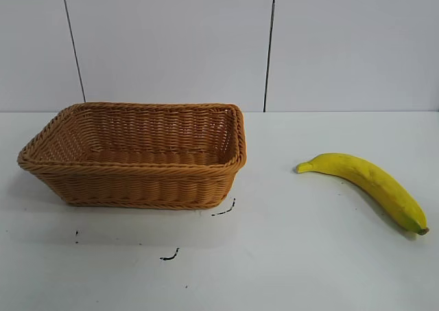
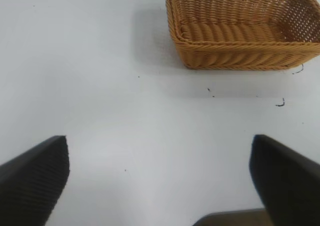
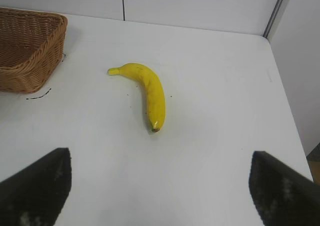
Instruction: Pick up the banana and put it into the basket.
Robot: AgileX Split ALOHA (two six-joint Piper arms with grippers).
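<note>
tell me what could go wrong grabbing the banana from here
1. The banana is curved and smooth, lying flat on the table; the open right gripper might make it roll or slip if it closes off-centre.
2. The basket has raised, flared sides; carried too low, the banana could catch the rim.

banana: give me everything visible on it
The banana is single, long, curved and bright yellow with faint brownish streaks, a yellow stem tip pointing toward the basket and a greenish far end with a small dark tip. It lies flat on the white table, right of the basket and apart from it. Nothing else touches it; neither tool is near.
</note>
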